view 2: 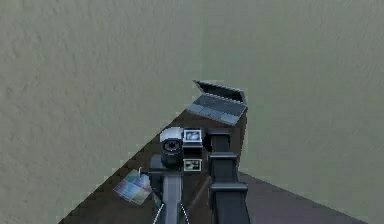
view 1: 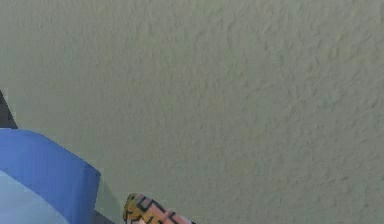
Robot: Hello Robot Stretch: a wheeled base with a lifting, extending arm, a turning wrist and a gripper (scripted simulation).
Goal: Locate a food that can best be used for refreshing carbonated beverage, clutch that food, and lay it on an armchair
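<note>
Forward view: a textured wall (view 1: 230, 90) stood close ahead, with a blue rounded form (view 1: 45, 175) at the lower left and a small patterned thing (view 1: 150, 210) at the bottom edge. Whether the blue form was the armchair could not be told. Driving on would likely have run the base into the wall.

Arm side view: the gripper (view 2: 170, 208) showed against a dark table (view 2: 270, 205) set into the corner, with a patterned flat thing (view 2: 133, 187) near it and a laptop (view 2: 220, 102) farther out. Whether the gripper held anything could not be told, nor where the food lay. Reaching farther risked knocking the laptop. Taking the patterned flat thing might have meant the wrong item.
</note>
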